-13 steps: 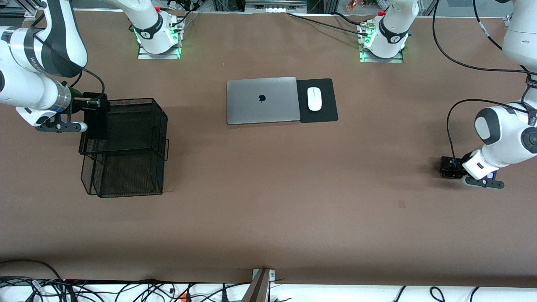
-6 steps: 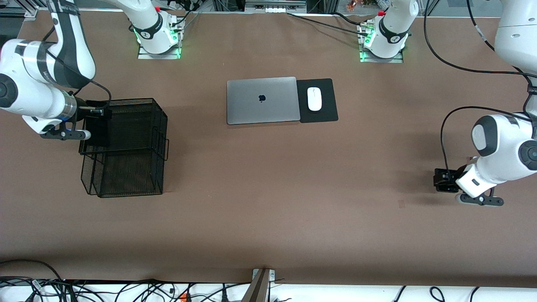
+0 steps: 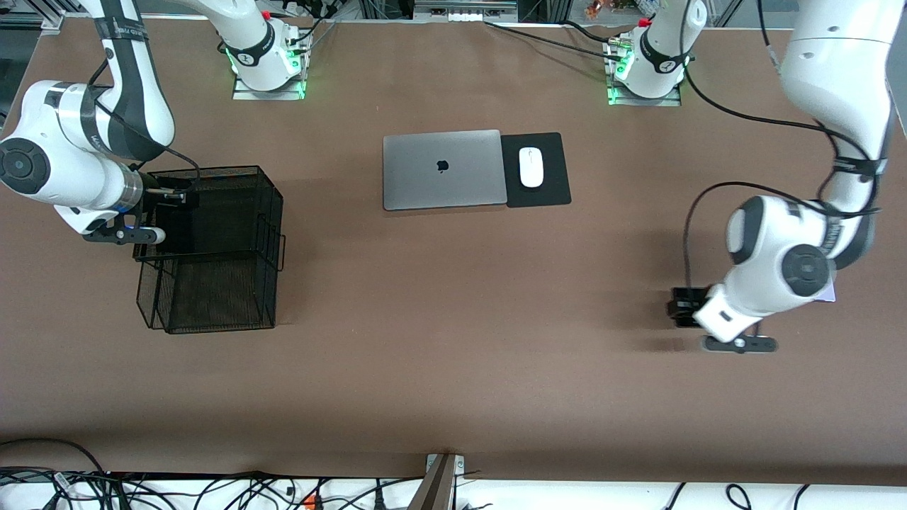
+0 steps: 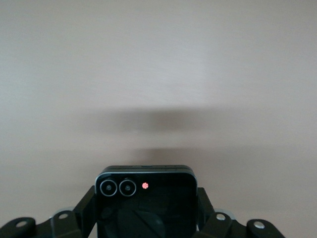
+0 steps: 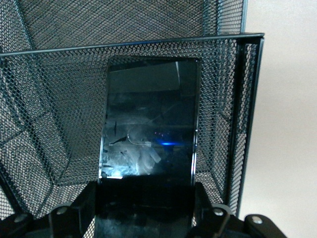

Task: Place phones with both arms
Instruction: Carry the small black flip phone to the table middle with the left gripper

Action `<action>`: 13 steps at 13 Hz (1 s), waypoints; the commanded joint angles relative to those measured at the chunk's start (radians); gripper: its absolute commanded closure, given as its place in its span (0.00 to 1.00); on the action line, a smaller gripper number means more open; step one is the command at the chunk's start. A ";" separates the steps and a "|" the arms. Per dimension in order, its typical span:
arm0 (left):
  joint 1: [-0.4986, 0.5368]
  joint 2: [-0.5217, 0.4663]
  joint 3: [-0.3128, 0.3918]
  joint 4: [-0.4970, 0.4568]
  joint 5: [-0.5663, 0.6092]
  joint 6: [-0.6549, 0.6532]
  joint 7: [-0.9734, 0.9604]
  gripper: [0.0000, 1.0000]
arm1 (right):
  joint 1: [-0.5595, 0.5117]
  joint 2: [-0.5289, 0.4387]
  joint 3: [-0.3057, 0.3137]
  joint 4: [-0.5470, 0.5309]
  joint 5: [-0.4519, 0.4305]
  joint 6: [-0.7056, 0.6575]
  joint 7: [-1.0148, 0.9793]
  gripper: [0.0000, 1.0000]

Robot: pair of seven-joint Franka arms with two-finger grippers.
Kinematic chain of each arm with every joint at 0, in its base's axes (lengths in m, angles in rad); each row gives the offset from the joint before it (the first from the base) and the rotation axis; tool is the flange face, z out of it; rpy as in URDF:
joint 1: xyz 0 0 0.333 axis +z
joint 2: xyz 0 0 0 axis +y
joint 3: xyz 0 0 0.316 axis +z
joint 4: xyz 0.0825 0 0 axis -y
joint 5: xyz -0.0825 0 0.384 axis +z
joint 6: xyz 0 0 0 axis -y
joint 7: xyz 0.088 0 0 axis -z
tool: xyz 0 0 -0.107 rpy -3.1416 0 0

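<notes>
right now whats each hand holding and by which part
Left hand: black flip phone, by its lower end. Right hand: long black phone, by one short end.

Two large white jointed arms, glossy shells broken by black and grey joint bands. Right arm: round black joint cap, brushed silver wrist ring, dark band up the link, thin black cable alongside. Left arm: round dark grey joint cap, black cable looped wide from the wrist up the link. Bases on silver plates along the worktop edge, green glow at the foot, red button beside each. Black tool on both wrists, with a flat black bracket and pale round screw heads below: left tool, right tool.
</notes>
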 commanded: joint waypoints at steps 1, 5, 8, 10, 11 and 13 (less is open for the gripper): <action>-0.114 0.002 0.016 0.027 0.019 -0.054 -0.124 0.72 | 0.005 0.016 -0.008 0.010 0.018 0.012 -0.021 0.82; -0.279 0.070 0.014 0.094 0.016 -0.052 -0.375 0.72 | 0.000 0.031 -0.008 0.016 0.038 0.018 -0.026 0.29; -0.424 0.184 0.022 0.216 0.016 -0.052 -0.584 0.72 | 0.000 0.037 -0.008 0.025 0.038 0.017 -0.026 0.12; -0.481 0.238 0.024 0.284 0.016 -0.052 -0.635 0.72 | -0.003 0.037 -0.008 0.027 0.038 0.018 -0.027 0.01; -0.505 0.255 0.025 0.304 0.016 -0.052 -0.644 0.72 | -0.006 0.039 -0.008 0.028 0.038 0.021 -0.028 0.01; -0.542 0.278 0.025 0.336 0.015 -0.052 -0.667 0.72 | -0.002 0.062 -0.007 0.045 0.038 0.028 -0.026 0.01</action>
